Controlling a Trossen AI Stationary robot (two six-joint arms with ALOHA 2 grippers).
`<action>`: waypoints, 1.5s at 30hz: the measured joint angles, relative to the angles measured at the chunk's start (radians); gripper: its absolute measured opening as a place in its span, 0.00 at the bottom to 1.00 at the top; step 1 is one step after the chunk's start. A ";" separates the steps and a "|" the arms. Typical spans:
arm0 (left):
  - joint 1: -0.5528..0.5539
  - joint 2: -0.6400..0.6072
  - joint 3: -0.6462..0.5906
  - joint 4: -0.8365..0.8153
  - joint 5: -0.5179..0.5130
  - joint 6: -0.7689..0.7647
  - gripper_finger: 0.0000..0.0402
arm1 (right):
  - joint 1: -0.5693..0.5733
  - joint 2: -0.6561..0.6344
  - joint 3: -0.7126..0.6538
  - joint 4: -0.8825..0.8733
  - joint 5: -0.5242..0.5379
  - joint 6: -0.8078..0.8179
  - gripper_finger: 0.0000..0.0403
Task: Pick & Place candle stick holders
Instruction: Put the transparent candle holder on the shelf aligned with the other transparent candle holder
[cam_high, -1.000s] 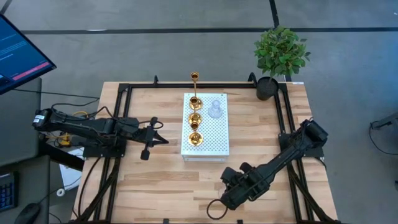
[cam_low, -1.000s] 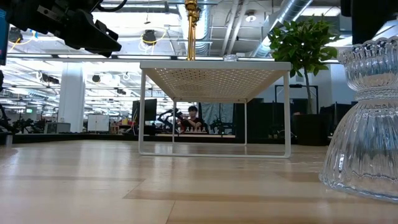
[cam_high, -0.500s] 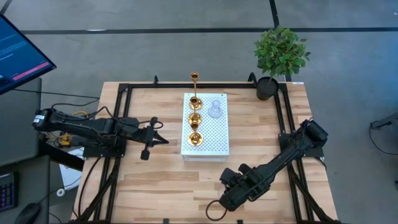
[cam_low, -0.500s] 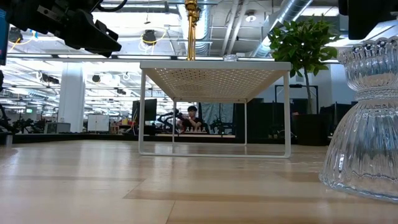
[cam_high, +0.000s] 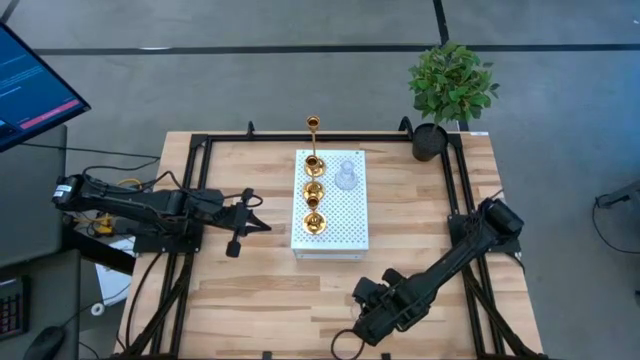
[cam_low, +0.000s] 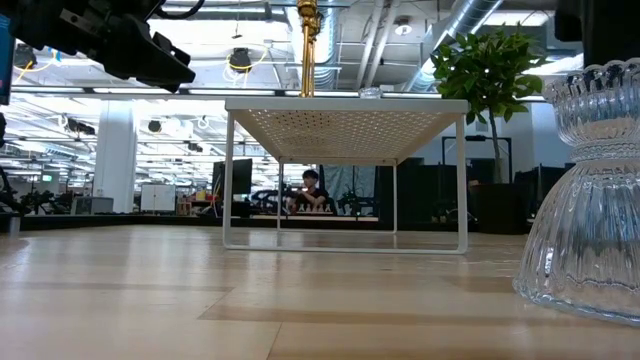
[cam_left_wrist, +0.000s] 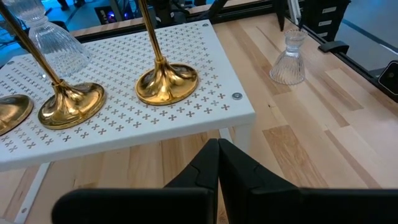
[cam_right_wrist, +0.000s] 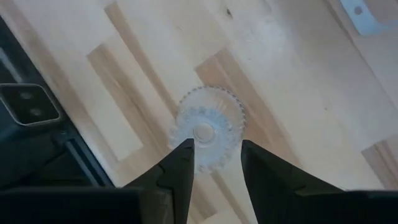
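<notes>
Under right gripper (cam_right_wrist: 214, 163) | glass holder (cam_right_wrist: 208, 129) partly hidden | fingers apart

A white stand (cam_low: 345, 104) with lots of tiny holes in its top stood on thin legs in the middle of the wooden counter (cam_low: 250, 310). A gold candle holder (cam_low: 307, 45) stood on the stand at about 12 o'clock, and its top ran out of sight. A bit of clear glass (cam_low: 371, 93) peeked over the stand's top. A big clear glass candle holder (cam_low: 590, 195) sat on the counter at 3 o'clock, very close up. A dark robot arm (cam_low: 110, 40) hung at 10 o'clock. A green plant (cam_low: 490, 70) rose at 2 o'clock. Far behind, under the stand, a person (cam_low: 312, 190) sat in the room.
</notes>
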 joint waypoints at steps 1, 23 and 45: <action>0.000 0.004 0.000 0.001 0.000 0.000 0.02 | 0.001 0.000 -0.001 -0.001 0.000 0.000 0.31; 0.000 0.011 0.000 0.001 0.000 0.000 0.02 | 0.015 0.002 0.001 0.010 0.064 0.010 0.30; 0.000 0.011 0.000 0.001 0.000 0.000 0.02 | 0.020 0.003 0.000 0.015 0.055 0.011 0.30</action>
